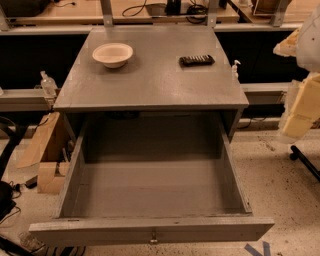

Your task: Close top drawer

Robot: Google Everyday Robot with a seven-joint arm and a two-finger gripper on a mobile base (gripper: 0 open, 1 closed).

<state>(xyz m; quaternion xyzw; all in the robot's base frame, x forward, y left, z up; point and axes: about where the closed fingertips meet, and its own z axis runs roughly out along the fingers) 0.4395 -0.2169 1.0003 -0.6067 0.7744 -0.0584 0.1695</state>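
Top drawer [150, 195] is nearest the camera, pulled all the way out of the grey counter [150, 87]. Its long flat front panel runs across the bottom edge, with a small round metal knob [153, 236] at centre. The box is wide and deep with grey wood walls, and only a bare grey floor shows inside. The front panel looks slightly skewed, right end higher than the left.

Gripper [301, 107] is at the right edge of the view, cream-coloured under a white arm section, beside the counter's right side. It's well apart from the drawer and touches neither the drawer nor the counter. It's spread wide open.

Cardboard [42, 150] sits on the floor left of the counter. Further back on the counter top are a white bowl [113, 54] rear left and a black remote [197, 60] rear right, well apart. A wooden bench [135, 12] with cables runs behind.
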